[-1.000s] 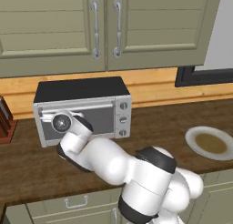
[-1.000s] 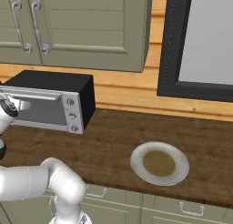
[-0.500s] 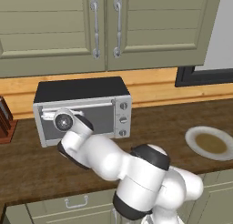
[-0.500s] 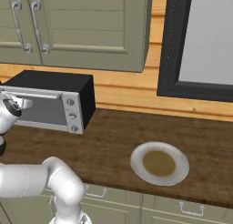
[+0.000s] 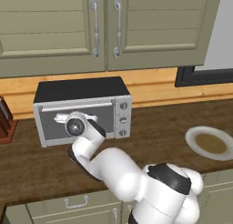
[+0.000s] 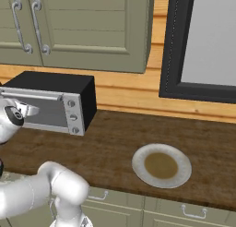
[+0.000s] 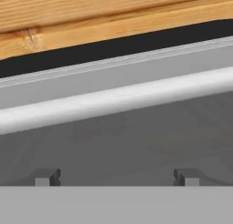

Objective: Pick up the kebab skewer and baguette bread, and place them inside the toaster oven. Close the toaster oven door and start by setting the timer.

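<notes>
1. Far left in left base view: dark knife block (image 5: 5,120) on the counter (image 5: 173,127), just beside the toaster oven (image 5: 82,110).
2. Toaster oven sits on the wood counter against the back wall, under the green cabinets (image 5: 104,29). Black top, silver front, three knobs (image 5: 122,120) stacked on its right panel.
3. Toaster oven door (image 5: 54,123) looks shut, upright, bar handle (image 7: 113,98) running along its top edge.
4. Gripper (image 5: 68,118) right up at the door glass, just below the handle, arm reaching in from lower right. Jaws spread wide, gripping nothing; both tips (image 7: 48,177) low in hand view w/ grey glass betw them, handle bar above.
5. Can't tell from these pics whether tips actually touch the glass.
6. Right base view: same oven at left, gripper (image 6: 11,113) at its front, near the left edge.
7. Further right: round plate (image 5: 210,142) w/ brownish centre, well apart from the oven, near counter's front edge.
8. Dark-framed window (image 6: 203,41) on the wall above the plate side.
9. Skewer & baguette: can't make either out, so no word on where they are.
</notes>
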{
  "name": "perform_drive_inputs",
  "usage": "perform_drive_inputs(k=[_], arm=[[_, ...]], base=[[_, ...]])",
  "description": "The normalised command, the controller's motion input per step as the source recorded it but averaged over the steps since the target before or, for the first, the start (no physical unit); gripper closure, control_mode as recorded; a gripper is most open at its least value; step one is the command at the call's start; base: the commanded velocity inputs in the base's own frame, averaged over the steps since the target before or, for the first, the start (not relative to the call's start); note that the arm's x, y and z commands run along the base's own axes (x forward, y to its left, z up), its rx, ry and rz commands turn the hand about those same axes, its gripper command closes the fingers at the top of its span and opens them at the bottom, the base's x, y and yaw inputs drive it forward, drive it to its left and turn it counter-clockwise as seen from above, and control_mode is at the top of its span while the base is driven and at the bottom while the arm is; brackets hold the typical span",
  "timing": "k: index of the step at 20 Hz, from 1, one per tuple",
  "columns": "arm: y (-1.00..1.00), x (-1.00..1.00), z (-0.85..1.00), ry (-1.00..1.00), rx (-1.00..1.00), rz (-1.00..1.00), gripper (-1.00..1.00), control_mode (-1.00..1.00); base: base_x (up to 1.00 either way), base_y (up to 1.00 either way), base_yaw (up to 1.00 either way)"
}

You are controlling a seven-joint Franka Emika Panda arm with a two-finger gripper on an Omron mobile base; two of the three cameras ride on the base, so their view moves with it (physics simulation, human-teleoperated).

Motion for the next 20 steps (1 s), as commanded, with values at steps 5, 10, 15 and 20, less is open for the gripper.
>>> perform_drive_inputs(k=[5, 10, 15, 20], arm=[[-0.87, -0.51, -0.22, 0.00, 0.00, -0.02, -1.00, -1.00], [-0.82, -0.29, -0.30, 0.00, 0.00, -0.01, -1.00, -1.00], [-0.69, -0.02, -0.21, 0.00, 0.00, -0.02, -1.00, -1.00], [-0.54, 0.00, -0.13, 0.00, 0.00, -0.02, -1.00, -1.00]], base=[[0.00, 0.00, 0.00], [0.00, 0.00, 0.00], [0.00, 0.00, 0.00], [0.00, 0.00, 0.00]])
